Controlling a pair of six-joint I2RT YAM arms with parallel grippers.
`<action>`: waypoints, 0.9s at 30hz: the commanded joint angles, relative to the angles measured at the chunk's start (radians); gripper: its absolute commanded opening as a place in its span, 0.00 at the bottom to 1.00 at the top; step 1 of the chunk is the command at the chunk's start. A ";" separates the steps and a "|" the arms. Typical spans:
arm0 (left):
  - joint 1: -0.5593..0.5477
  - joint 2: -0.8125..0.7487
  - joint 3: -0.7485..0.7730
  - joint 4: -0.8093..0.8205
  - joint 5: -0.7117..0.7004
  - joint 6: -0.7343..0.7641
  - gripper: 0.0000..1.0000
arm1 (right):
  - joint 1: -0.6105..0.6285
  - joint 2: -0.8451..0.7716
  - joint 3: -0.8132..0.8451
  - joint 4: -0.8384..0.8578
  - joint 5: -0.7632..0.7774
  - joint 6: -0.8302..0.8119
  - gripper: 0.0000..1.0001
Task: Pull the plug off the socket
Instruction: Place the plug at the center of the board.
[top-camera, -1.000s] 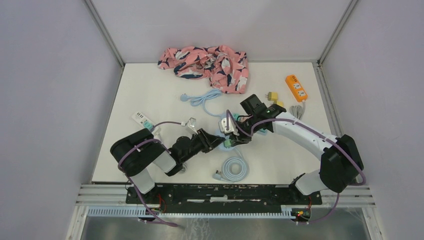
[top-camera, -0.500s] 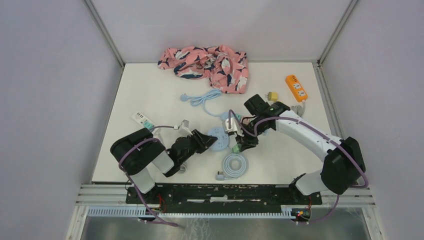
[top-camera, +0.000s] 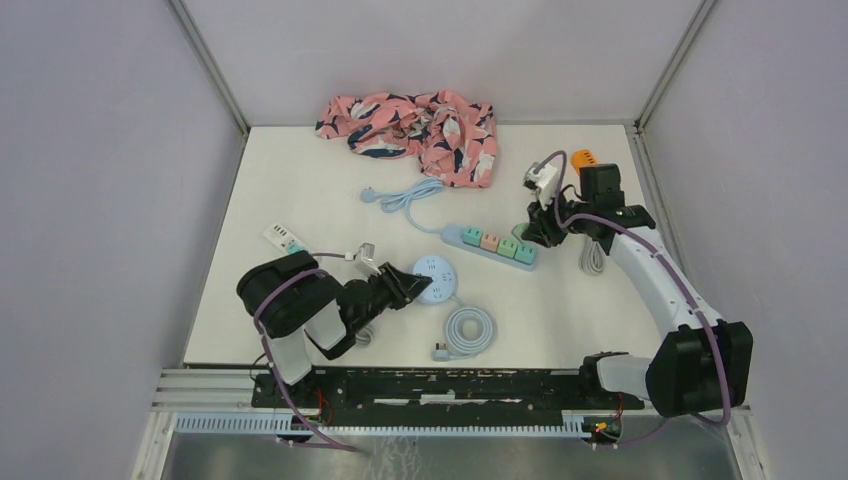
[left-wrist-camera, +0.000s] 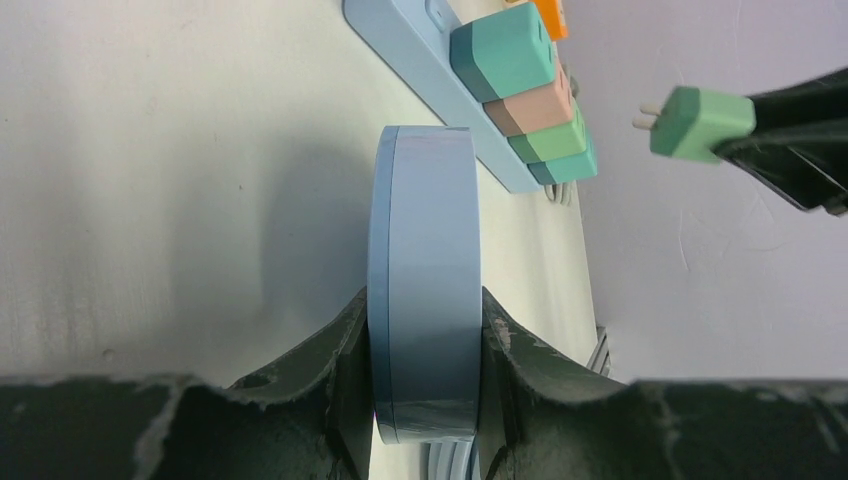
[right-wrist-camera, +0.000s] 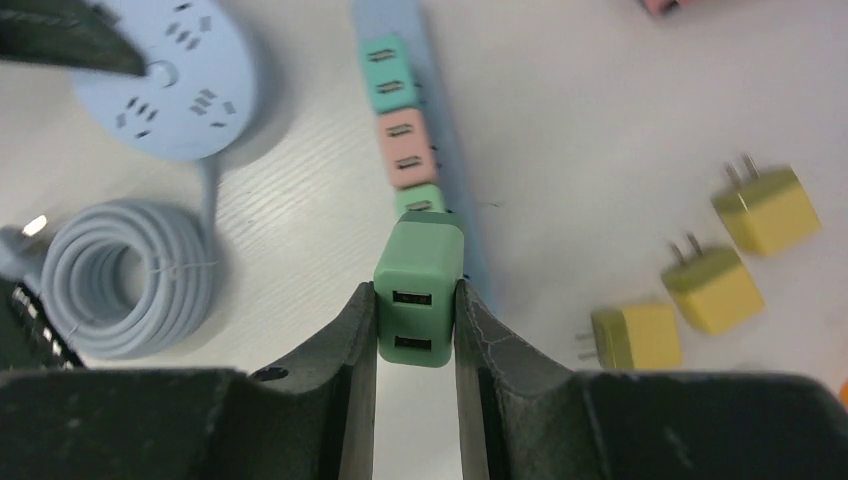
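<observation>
Green plug (right-wrist-camera: 419, 283), two USB ports showing, prongs bare, pinched in my right jaws. My left jaws clamp the round blue socket (left-wrist-camera: 424, 290).

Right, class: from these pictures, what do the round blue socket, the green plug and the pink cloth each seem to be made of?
The round blue socket is probably moulded plastic with a matte finish: its rim is smooth and even, with a thin seam. The green plug is likely plastic too, slightly satin, with crisp rounded edges. The pink cloth looks like soft printed fabric, since it lies crumpled in folds.
</observation>
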 joint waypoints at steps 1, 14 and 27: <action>0.005 0.035 -0.013 0.146 0.046 0.080 0.03 | -0.101 -0.043 -0.076 0.311 0.170 0.346 0.05; 0.007 -0.051 0.005 0.028 0.083 0.146 0.03 | -0.199 0.251 -0.031 0.361 0.266 0.701 0.24; 0.005 -0.139 0.030 -0.071 0.131 0.203 0.03 | -0.247 0.274 0.005 0.328 0.249 0.660 0.81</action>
